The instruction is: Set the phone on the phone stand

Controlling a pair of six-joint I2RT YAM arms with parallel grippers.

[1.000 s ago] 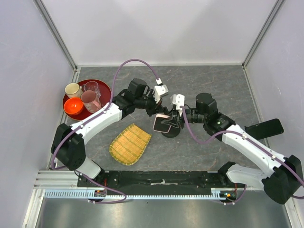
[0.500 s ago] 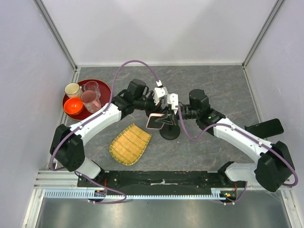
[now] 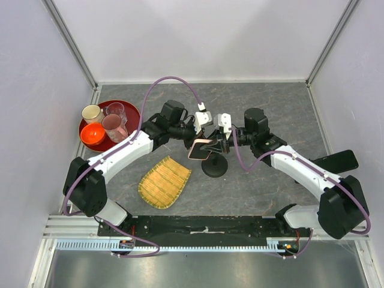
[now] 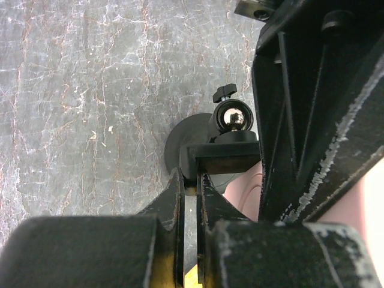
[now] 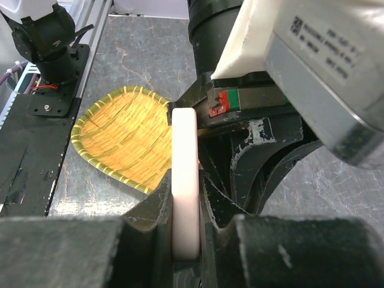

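Observation:
The phone, black screen with a pale pink rim, hangs tilted just above the phone stand, whose round black base rests on the table. My right gripper is shut on the phone's pink edge. My left gripper meets it from the left. In the left wrist view its jaws are closed on the corner of the stand's black clamp plate, below the shiny ball joint. The pink case shows just right of the jaws.
A woven bamboo tray lies in front of the stand and also shows in the right wrist view. A red tray with cups and an orange bowl sits at the far left. An all-black phone lies at the right.
The right gripper swung left with the phone, then moved it slightly back over the stand. The left gripper stayed by the stand's top.

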